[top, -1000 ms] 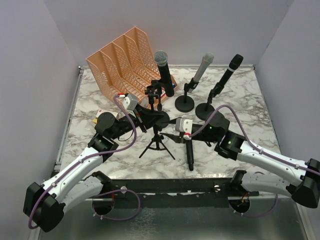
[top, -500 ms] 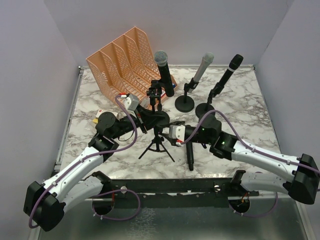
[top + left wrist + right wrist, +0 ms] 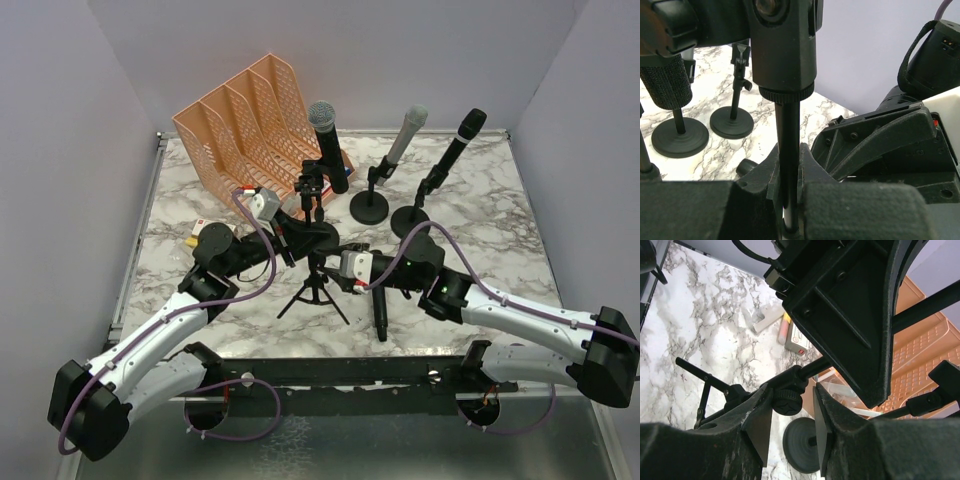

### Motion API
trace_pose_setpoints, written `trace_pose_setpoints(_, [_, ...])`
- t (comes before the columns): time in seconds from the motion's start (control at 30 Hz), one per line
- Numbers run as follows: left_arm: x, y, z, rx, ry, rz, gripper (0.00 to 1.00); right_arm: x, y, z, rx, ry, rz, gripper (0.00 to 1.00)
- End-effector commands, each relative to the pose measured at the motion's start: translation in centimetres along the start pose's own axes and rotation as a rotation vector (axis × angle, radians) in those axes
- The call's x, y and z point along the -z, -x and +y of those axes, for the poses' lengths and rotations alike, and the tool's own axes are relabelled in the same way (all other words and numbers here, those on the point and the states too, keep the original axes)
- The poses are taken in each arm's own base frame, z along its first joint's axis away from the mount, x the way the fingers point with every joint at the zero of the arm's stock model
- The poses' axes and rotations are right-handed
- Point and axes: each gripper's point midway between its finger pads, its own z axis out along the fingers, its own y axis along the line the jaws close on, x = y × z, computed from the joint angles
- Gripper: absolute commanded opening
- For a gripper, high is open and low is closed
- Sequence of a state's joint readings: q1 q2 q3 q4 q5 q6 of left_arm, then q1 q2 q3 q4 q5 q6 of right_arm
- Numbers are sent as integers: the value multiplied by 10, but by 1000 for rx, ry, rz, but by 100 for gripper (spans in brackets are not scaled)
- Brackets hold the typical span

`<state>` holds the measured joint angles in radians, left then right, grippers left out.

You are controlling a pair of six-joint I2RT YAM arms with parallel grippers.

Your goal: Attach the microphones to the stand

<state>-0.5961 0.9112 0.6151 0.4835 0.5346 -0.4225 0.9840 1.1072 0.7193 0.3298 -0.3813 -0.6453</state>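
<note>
A black tripod stand (image 3: 315, 285) stands mid-table. My left gripper (image 3: 288, 243) is shut on its upright pole (image 3: 789, 125), just below the clip mount. My right gripper (image 3: 335, 265) is open, with its jaws on either side of the stand's small black knob (image 3: 787, 402); there is a gap on the right side. One all-black microphone (image 3: 380, 305) lies flat on the table, right of the tripod. Three microphones sit in stands behind: black with silver grille (image 3: 325, 140), silver-grey (image 3: 405, 130) and all black (image 3: 460, 140).
An orange mesh file rack (image 3: 235, 120) stands at the back left. Small white and red items (image 3: 200, 232) lie left of the tripod. Two round stand bases (image 3: 369, 208) (image 3: 410, 222) sit behind the right gripper. The table's near edge is close to the lying microphone.
My right gripper moved slightly down beside the tripod's knob. My left gripper kept its hold on the pole. Little has moved in the last half second.
</note>
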Motion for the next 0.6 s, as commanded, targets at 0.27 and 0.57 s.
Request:
trace_pose_setpoints(0.27, [-3, 31, -18, -49, -61, -71, 0, 0, -6, 1, -74, -42, 21, 5])
trace_pose_setpoints(0.57, [3, 37, -21, -115, -65, -97, 0, -1, 30, -2, -578, -95, -100, 1])
